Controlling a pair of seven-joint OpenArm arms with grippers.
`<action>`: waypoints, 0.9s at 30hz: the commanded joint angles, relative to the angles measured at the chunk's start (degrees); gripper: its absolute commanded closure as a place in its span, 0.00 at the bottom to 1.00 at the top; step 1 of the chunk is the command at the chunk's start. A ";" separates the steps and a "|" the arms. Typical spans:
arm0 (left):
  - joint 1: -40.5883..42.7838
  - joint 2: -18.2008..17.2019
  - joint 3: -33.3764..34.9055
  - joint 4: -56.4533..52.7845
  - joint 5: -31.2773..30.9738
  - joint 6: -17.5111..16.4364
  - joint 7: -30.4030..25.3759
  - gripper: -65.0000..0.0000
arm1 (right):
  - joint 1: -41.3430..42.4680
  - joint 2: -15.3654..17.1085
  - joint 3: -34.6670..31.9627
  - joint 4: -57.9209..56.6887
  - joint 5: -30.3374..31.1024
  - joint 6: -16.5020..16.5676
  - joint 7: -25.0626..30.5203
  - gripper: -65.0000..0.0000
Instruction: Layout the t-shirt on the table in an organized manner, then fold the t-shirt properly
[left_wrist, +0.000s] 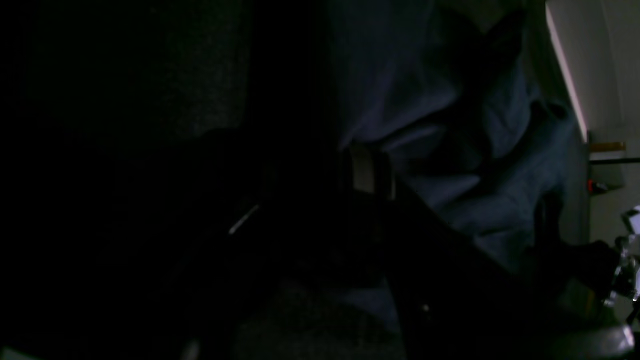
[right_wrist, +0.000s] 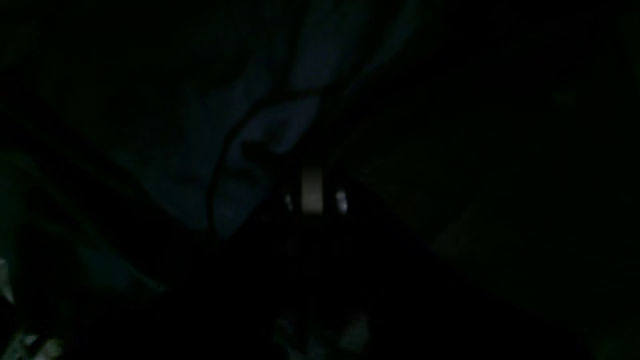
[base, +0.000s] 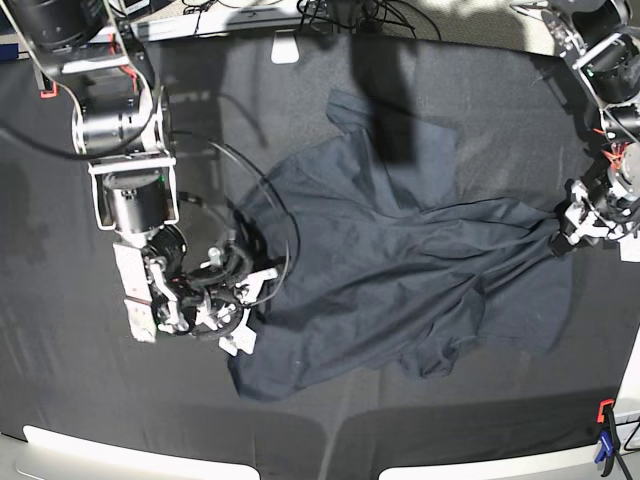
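Note:
The dark grey t-shirt (base: 400, 270) lies crumpled and spread across the middle of the black table (base: 80, 400). My right gripper (base: 250, 305) is at the shirt's left edge. In the right wrist view its fingertips (right_wrist: 312, 195) sit together, with a fold of the t-shirt (right_wrist: 300, 60) bunched right at them. My left gripper (base: 562, 232) is at the shirt's right corner, where the fabric is drawn to a point. In the left wrist view that gripper (left_wrist: 372, 172) is part open at the wrinkled t-shirt (left_wrist: 450, 100). Both wrist views are very dark.
A black cable loop (base: 285, 225) from the right arm hangs over the shirt's left part. An orange-and-blue clamp (base: 605, 440) sits at the near right edge. Loose cables (base: 350, 15) lie beyond the far edge. White corner pieces (base: 100, 455) mark the near edge.

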 joint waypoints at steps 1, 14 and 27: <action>-0.92 -1.20 -0.11 0.87 -1.33 -0.66 -0.76 0.77 | 1.84 0.81 0.02 0.63 -3.82 0.02 -0.02 1.00; -0.92 -2.60 -0.11 0.87 -8.02 -3.93 6.54 0.77 | 1.79 16.90 0.02 0.63 -7.08 -0.98 1.33 1.00; -14.53 -5.27 13.31 0.85 8.41 -3.93 1.60 0.66 | 1.79 20.06 0.02 0.63 -7.08 -0.94 1.95 1.00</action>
